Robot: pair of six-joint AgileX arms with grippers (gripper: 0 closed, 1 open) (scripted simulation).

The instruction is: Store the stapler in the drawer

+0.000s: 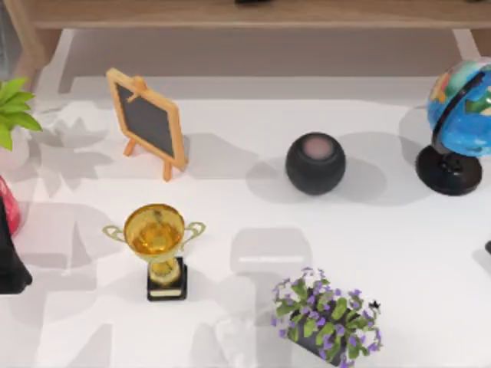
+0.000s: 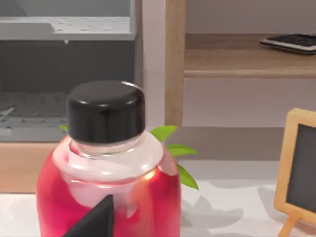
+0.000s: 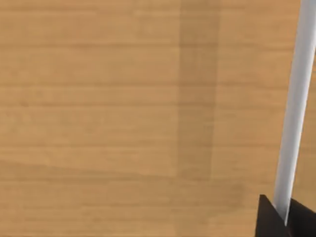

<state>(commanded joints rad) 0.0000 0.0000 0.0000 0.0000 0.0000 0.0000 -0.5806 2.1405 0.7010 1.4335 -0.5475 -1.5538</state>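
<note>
Stapler was likely stiff, slick; best pinched mid-body. Left gripper (image 2: 94, 221) faced red bottle (image 2: 106, 197), right gripper (image 3: 284, 219) sat by white bar (image 3: 296, 98); fingers' spread, couldn't tell.

Gold trophy (image 1: 156, 234), blue globe (image 1: 462, 96)

We are at a white desk (image 1: 253, 230) in a study or office room. We see a globe (image 1: 460, 123), a small chalkboard (image 1: 147, 123), a gold trophy (image 1: 157, 245) and purple flowers (image 1: 326, 314) on it. A wooden shelf (image 2: 237, 61) behind holds a keyboard (image 2: 291, 42).
</note>
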